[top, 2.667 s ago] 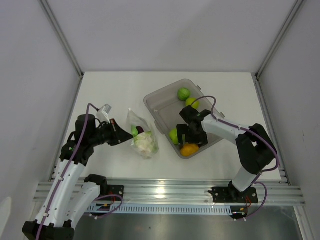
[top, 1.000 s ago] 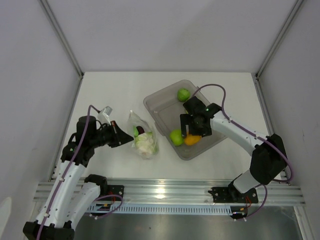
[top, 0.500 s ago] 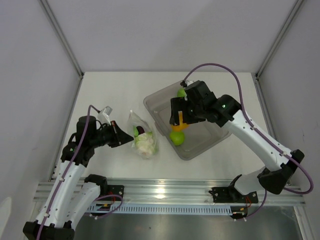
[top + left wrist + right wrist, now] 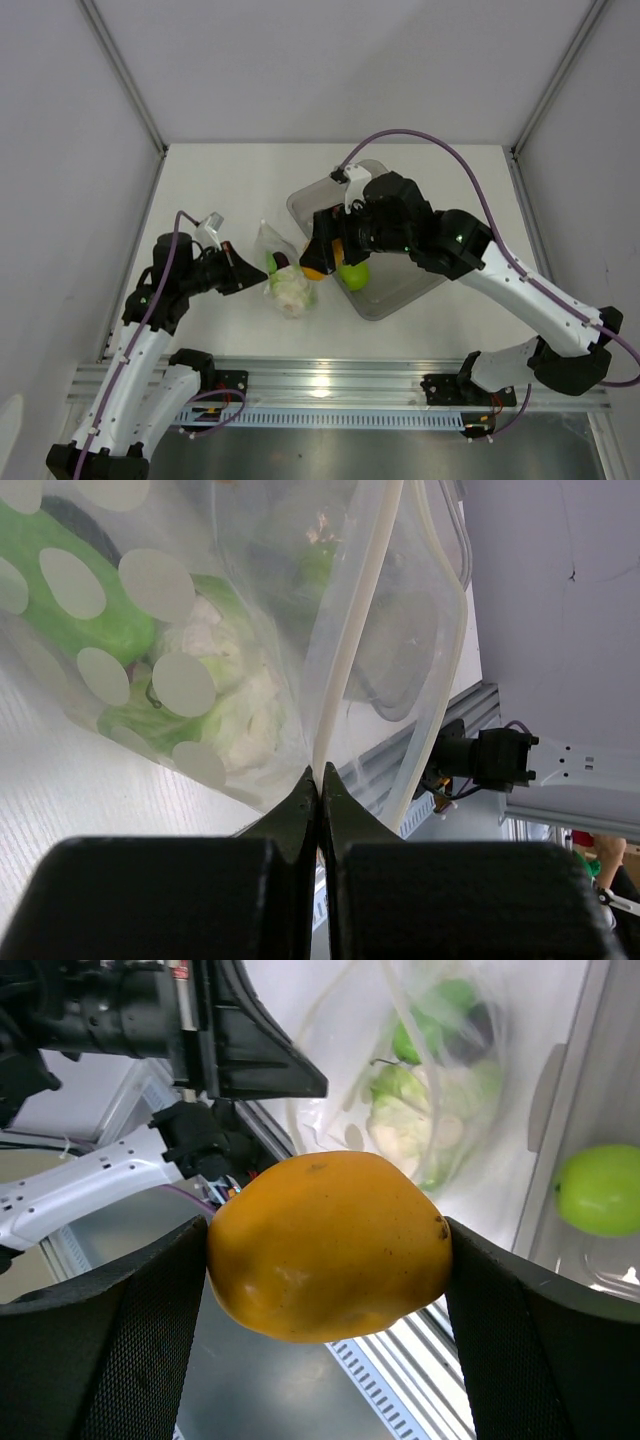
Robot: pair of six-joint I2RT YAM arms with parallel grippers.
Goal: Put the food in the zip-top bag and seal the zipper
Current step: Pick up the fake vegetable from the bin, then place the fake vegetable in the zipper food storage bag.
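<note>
The clear zip-top bag [image 4: 285, 270] lies left of the grey bin and holds a white cauliflower [image 4: 291, 289], green produce and a dark eggplant [image 4: 281, 260]. My left gripper [image 4: 240, 272] is shut on the bag's mouth edge; in the left wrist view its tips [image 4: 318, 778] pinch the zipper strip [image 4: 352, 630]. My right gripper [image 4: 322, 256] is shut on the orange-yellow citrus [image 4: 330, 1246] and holds it in the air just right of the bag. The bag also shows in the right wrist view [image 4: 430, 1090], above the citrus.
The grey translucent bin [image 4: 392, 290] stands right of the bag with a green apple [image 4: 354, 275] in it, seen too in the right wrist view [image 4: 597, 1188]. The right arm crosses above the bin. The metal rail [image 4: 330, 385] runs along the near edge.
My right gripper has lifted the citrus out of the bin and carried it left, up to the bag. The left gripper and the bag have not moved.
</note>
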